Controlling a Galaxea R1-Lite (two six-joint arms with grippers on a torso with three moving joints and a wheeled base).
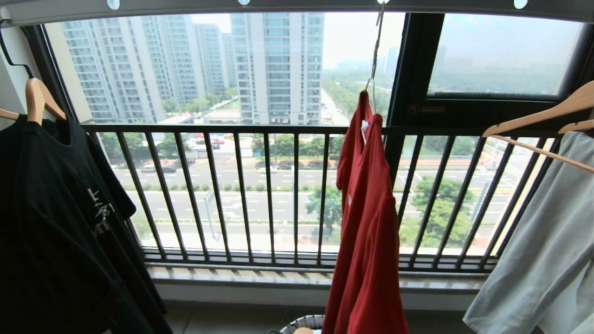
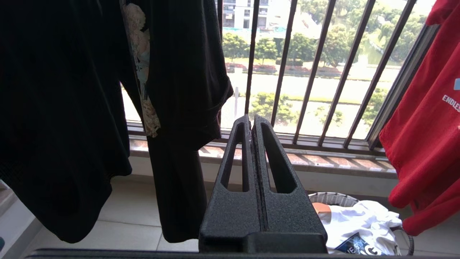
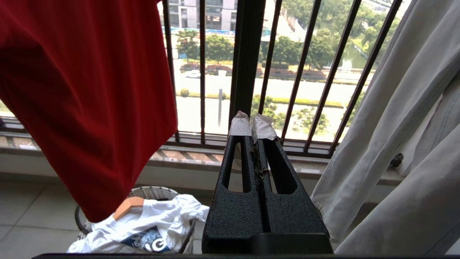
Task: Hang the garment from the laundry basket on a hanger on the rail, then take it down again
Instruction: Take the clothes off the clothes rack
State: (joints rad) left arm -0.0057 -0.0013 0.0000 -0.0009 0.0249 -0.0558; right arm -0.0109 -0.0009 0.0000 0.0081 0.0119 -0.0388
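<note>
— From where you stand, what could go wrong here?

— Start at the left end of the rail (image 1: 297,5). The black shirt (image 1: 55,218) hangs there on a wooden hanger (image 1: 39,99) and it's bulky. The left gripper (image 2: 251,122) sits low just beside its hem, so I'd guess a careless lift on that side could snag the dark cloth.

— And the red one?

— The red shirt (image 1: 366,232) is right of the rail's middle, bunched narrow on a thin wire hanger (image 1: 373,74) whose slim hook goes up to the rail. It looks lopsided, most of the cloth down one side. If it's taken down by tugging the fabric, I think the shirt slides off the wire, or the hook stays caught. Its hem dangles over the basket (image 3: 154,192) on the floor, which already holds a white shirt (image 3: 143,225).

— The right end?

— A pale grey shirt (image 1: 543,250) on another wooden hanger (image 1: 538,118). The right gripper (image 3: 253,124) is near its folds, so it could brush them on the way up.

— Are the grippers holding anything?

— No. The left one's jaws are pressed together on nothing. The right one's taped fingertips (image 3: 240,126) meet too, empty, touching no cloth.
</note>
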